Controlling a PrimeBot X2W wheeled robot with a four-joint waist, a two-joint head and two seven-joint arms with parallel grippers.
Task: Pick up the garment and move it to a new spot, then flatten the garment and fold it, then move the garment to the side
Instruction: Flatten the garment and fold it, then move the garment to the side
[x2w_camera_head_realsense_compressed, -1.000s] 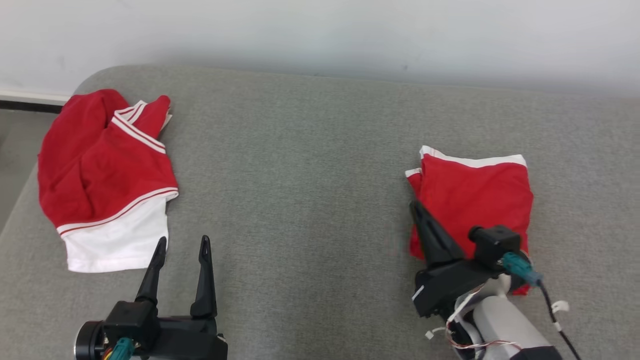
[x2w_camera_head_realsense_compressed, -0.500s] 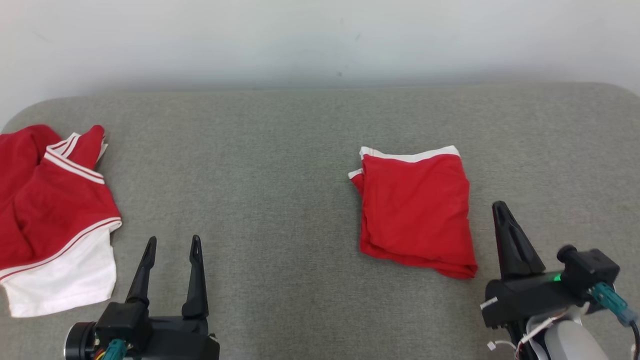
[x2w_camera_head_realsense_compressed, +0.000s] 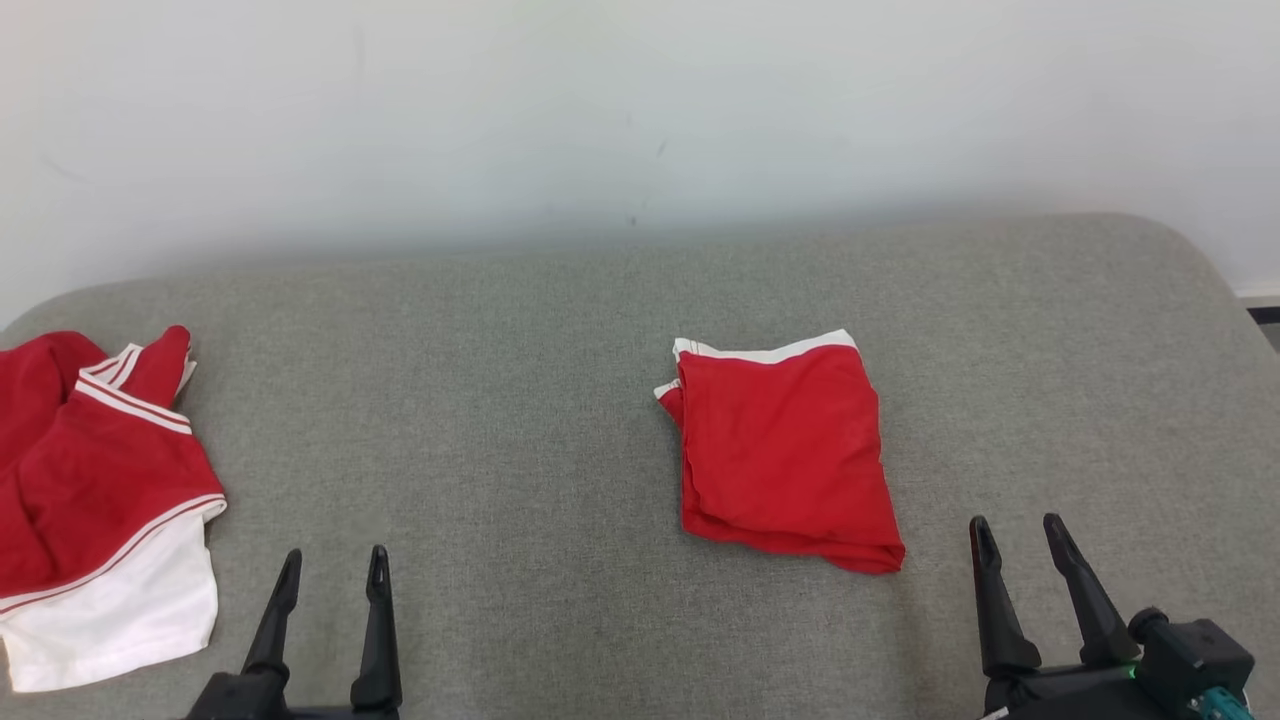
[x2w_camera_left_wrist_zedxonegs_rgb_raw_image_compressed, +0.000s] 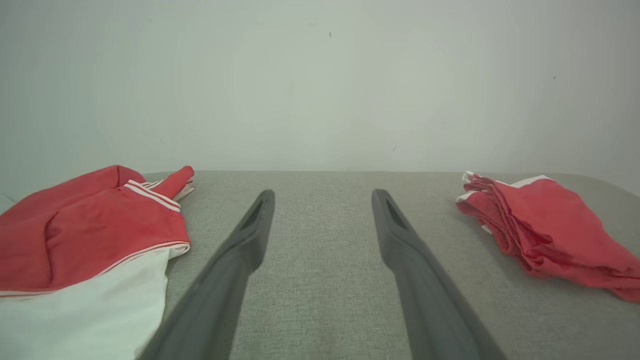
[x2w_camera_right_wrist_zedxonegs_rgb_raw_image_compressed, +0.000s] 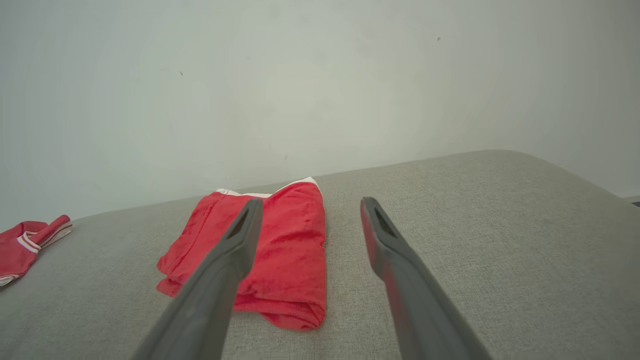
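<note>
**Both tools low, jaws apart**

The left tool sits at the lower left of the head view and the right tool at the lower right. Both point up that view, jaws spread and empty. The right tool's dark wrist housing shows beneath it.

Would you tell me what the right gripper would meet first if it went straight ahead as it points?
Probably the wall; the right gripper aims just right of the folded red garment. Depth unclear.
</note>
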